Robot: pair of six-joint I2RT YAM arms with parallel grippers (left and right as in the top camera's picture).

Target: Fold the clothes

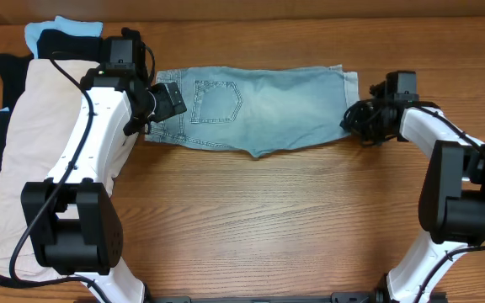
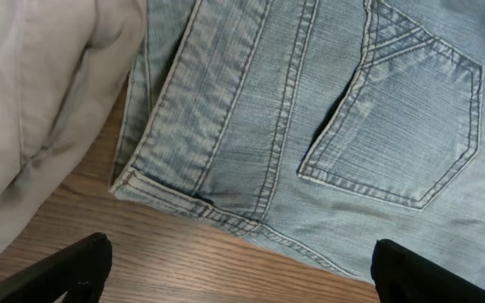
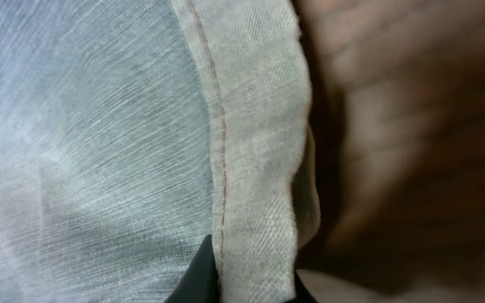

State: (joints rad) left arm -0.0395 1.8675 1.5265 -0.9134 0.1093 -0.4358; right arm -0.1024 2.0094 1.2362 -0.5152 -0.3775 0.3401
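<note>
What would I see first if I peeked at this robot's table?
First, the blue denim shorts, spread flat across the far side of the wooden table with a stitched back pocket facing up. The right claw is pinched shut on the cuffed hem at one end, while the left claw hangs wide open over the waistband end. Beside the left arm sits a pile of clothes with a big beige garment on top.

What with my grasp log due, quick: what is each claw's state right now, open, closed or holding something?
The left claw is open, empty, over the waistband of the denim shorts.
The right claw is closed on the shorts' cuffed hem.
</note>
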